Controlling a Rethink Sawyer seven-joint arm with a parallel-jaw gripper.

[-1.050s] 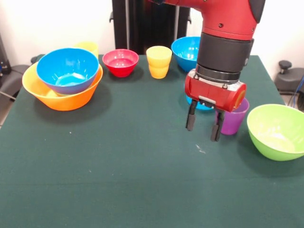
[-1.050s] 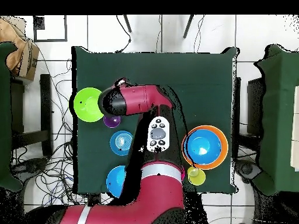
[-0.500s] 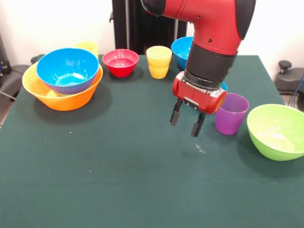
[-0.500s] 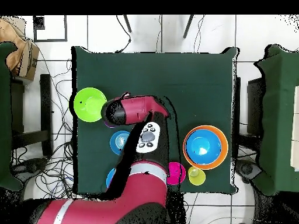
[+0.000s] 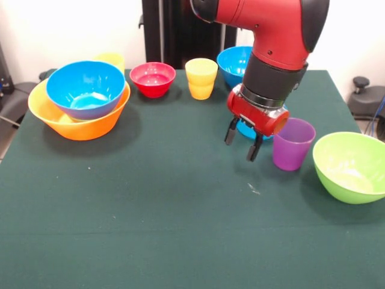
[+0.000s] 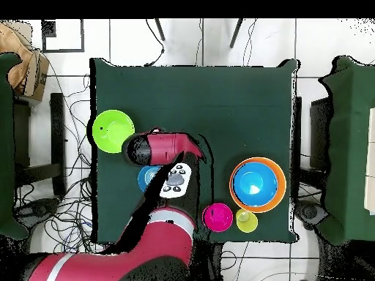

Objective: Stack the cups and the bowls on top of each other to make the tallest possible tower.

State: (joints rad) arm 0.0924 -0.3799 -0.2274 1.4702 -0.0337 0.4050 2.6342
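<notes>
Seen from above, the red and black robot arm (image 6: 157, 212) is reaching across the dark green table (image 6: 220, 95), lying over a shallow blue plastic bowl (image 6: 147, 178) beside a lime green bowl (image 6: 111, 131), while a blue bowl (image 6: 253, 182) is sitting nested in the wide orange-yellow bowl (image 6: 257, 162) near a small red bowl (image 6: 217, 216) and a yellow cup (image 6: 247, 220).

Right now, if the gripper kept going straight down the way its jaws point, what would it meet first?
Most likely the bare dark green table cloth. The open gripper hangs empty, tilted slightly, just beside the translucent purple plastic cup and in front of the shallow blue bowl. Depth is unclear, so it might graze the cup.
</notes>
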